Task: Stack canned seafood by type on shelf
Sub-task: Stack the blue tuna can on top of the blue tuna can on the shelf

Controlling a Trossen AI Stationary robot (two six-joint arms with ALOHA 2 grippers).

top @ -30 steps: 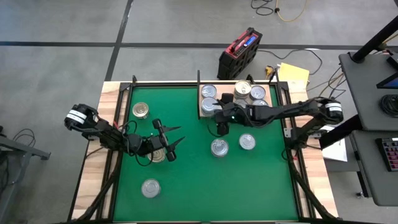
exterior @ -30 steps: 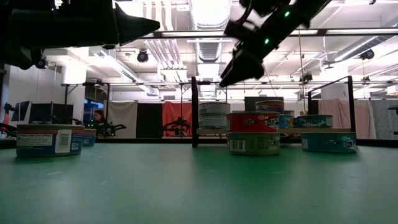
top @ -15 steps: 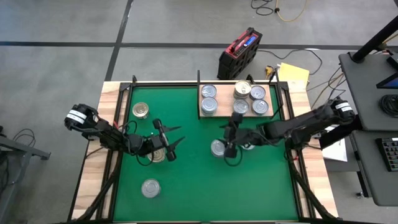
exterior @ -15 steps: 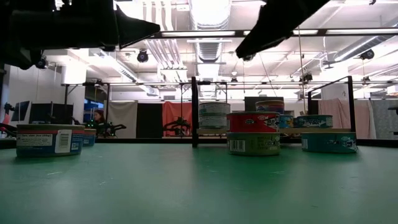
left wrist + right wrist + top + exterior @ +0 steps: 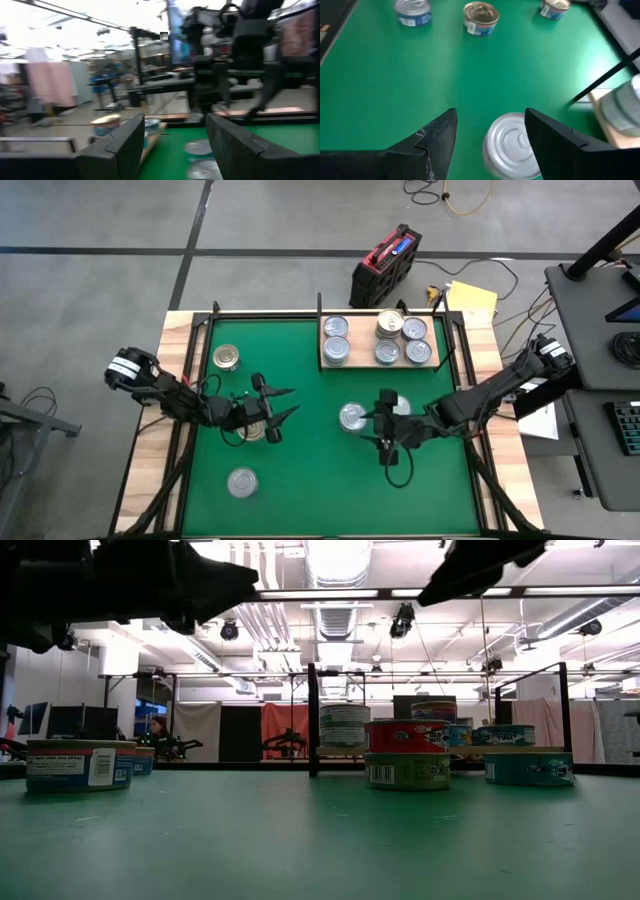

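My right gripper (image 5: 372,426) hangs open, high over the green mat (image 5: 310,460), pointing toward the table's left. In its wrist view the fingers stand on either side of a silver-lidded can (image 5: 512,145) (image 5: 352,417) below it, and they do not touch it. My left gripper (image 5: 287,402) (image 5: 175,145) hovers open with nothing between its fingers, beside a can (image 5: 255,428) on the mat. The shelf (image 5: 352,364), a pale wood board at the mat's far side, carries several cans (image 5: 387,352), one pile taller (image 5: 390,323).
Loose cans stand on the mat: a gold-lidded one (image 5: 227,358) at the far left, a silver one (image 5: 242,482) near the front left, and one (image 5: 402,406) half hidden under my right arm. A black frame (image 5: 318,330) edges the mat.
My right gripper has swung from the shelf's front edge toward the table's near edge, turning as it went, and now hangs over the silver can in the mat's middle. My left gripper has rolled a little about its own axis and stayed in place. No can has moved.
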